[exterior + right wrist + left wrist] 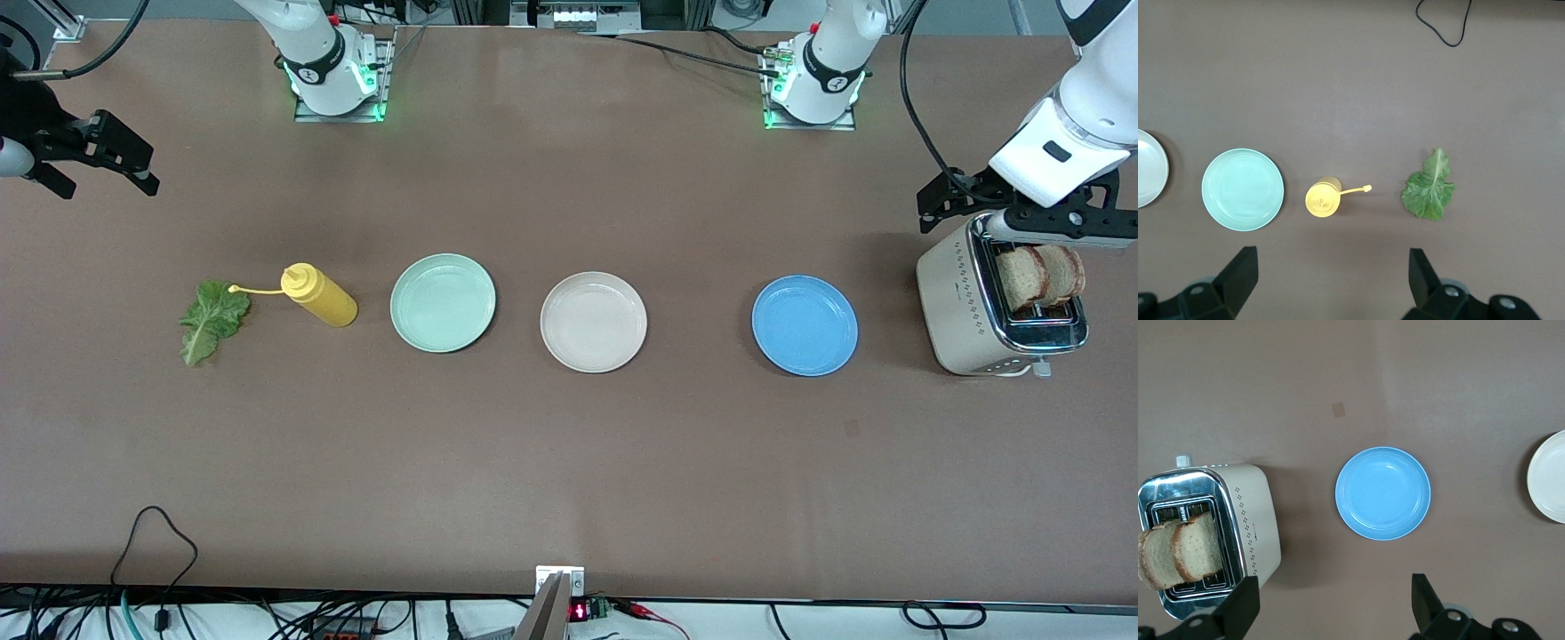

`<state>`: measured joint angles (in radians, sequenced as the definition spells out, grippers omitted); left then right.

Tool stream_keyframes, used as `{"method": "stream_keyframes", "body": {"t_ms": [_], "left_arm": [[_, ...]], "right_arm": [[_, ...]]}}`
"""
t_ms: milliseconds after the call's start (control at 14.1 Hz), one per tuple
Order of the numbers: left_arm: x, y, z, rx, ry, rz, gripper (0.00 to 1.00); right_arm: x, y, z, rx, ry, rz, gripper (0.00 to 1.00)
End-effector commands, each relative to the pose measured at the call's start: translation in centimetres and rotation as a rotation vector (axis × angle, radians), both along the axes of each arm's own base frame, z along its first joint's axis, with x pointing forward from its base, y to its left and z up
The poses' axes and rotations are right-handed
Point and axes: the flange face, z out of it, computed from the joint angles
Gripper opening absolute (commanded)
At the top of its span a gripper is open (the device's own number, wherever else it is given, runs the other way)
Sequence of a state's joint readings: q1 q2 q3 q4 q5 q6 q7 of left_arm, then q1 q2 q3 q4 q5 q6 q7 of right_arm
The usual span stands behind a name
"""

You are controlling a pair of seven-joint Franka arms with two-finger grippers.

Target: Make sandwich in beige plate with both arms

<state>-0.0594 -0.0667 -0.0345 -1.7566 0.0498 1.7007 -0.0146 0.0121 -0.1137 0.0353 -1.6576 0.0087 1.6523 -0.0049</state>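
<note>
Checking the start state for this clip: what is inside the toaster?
Two bread slices stand side by side in the toaster, their tops sticking out of the slots. Their lower parts are hidden inside the toaster. The open left gripper hangs over it.

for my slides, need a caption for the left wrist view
Open left claw above toaster holding two bread slices, blue plate beside.

The left gripper hid part of the toaster, the bread slices sat half sunk in its slots, and the beige plate was cut by the left wrist view's edge.
</note>
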Motion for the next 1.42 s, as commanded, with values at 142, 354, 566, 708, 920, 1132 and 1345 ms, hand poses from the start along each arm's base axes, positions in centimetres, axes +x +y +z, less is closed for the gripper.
{"method": "stream_keyframes", "body": {"t_ms": [142, 354, 566, 708, 920, 1132, 1345], "left_arm": [[-0.3, -0.1, 0.3, -0.009, 0.003, -0.017, 1.0], [-0.3, 0.0, 0.2, -0.007, 0.006, -0.016, 1.0], [-0.2, 0.1, 0.1, -0.009, 0.008, -0.011, 1.0], [-0.2, 0.1, 0.3, -0.009, 0.005, -0.008, 1.0], [0.1, 0.3, 0.2, -0.008, 0.023, -0.004, 1.0], [1.2, 0.2, 0.1, -0.008, 0.063, 0.002, 1.0], [2.2, 0.5, -1.4, -0.008, 0.096, 0.013, 1.0]], "right_arm": [[-0.7, -0.1, 0.4, -0.004, -0.001, 0.01, 1.0], [-0.9, -0.1, 0.6, -0.004, -0.004, 0.009, 1.0], [-0.9, -0.1, 0.6, -0.004, -0.004, 0.01, 1.0], [-0.9, -0.1, 0.6, -0.006, -0.004, 0.01, 1.0], [-0.9, -0.1, 0.6, -0.004, -0.004, 0.007, 1.0], [-0.8, -0.1, 0.3, -0.003, 0.004, -0.005, 1.0], [-1.0, -0.1, -0.2, -0.005, 0.028, 0.009, 1.0]]}}
